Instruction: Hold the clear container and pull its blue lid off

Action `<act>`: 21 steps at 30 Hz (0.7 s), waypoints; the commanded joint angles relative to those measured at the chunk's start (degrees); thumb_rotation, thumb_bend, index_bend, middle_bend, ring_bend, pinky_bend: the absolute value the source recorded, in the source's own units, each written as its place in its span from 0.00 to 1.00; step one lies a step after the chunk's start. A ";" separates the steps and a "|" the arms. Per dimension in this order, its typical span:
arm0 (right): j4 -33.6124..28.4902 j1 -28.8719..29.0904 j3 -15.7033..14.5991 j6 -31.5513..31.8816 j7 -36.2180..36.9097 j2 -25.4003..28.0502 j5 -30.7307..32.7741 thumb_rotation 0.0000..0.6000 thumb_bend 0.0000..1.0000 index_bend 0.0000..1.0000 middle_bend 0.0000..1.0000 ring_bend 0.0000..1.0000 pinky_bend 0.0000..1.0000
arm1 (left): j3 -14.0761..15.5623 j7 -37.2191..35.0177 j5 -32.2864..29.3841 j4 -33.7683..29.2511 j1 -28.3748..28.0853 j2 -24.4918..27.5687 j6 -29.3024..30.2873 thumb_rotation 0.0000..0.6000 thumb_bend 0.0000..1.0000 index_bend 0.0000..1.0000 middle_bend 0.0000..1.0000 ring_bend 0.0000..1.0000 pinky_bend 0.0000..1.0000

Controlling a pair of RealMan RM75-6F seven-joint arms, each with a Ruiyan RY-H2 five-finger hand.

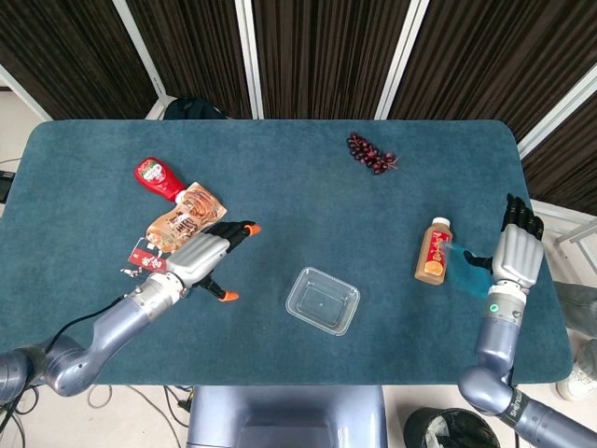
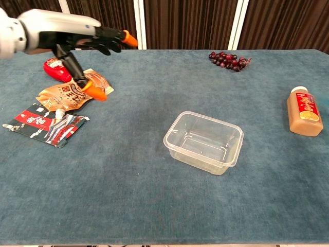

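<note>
The clear container (image 1: 323, 300) sits open and lidless near the middle of the teal desk (image 1: 280, 177), a little toward the front edge, with nothing touching it. Over to the right, the blue lid (image 1: 469, 263) is in the right hand (image 1: 516, 252), seen mostly to the left of the palm near the desk's right edge; from the head view I cannot tell exactly how the fingers close on it, and the chest view misses this hand altogether. Just beside the lid lies a bottle (image 1: 434, 249) of brown drink on its side, white cap pointing away. On the other side, the left hand (image 2: 77, 36) hangs above the desk well apart from the container, fingers (image 2: 110, 35) spread and holding nothing, orange tips showing. Beneath it lie an orange-brown pouch (image 2: 72, 91), a red sauce bottle (image 2: 55, 69) and a flat printed sachet (image 2: 49, 124). A bunch of dark grapes (image 1: 371, 154) rests near the far edge.
</note>
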 commanded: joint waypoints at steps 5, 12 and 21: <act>-5.80 -1.52 -2.22 -0.01 0.05 3.58 0.12 1.00 0.10 0.00 0.00 0.00 0.00 | 1.25 -0.77 2.87 -2.85 3.37 2.76 2.84 1.00 0.00 0.00 0.00 0.00 0.04; -14.26 -7.17 -7.16 0.87 6.52 9.61 -7.38 1.00 0.10 0.00 0.00 0.00 0.00 | 4.43 0.50 8.08 -6.92 9.31 6.29 9.42 1.00 0.00 0.00 0.00 0.00 0.04; -18.61 -18.15 -19.21 2.07 19.33 24.18 -28.74 1.00 0.10 0.00 0.00 0.00 0.00 | 13.38 1.04 19.61 -11.63 25.49 10.39 28.12 1.00 0.00 0.00 0.00 0.00 0.02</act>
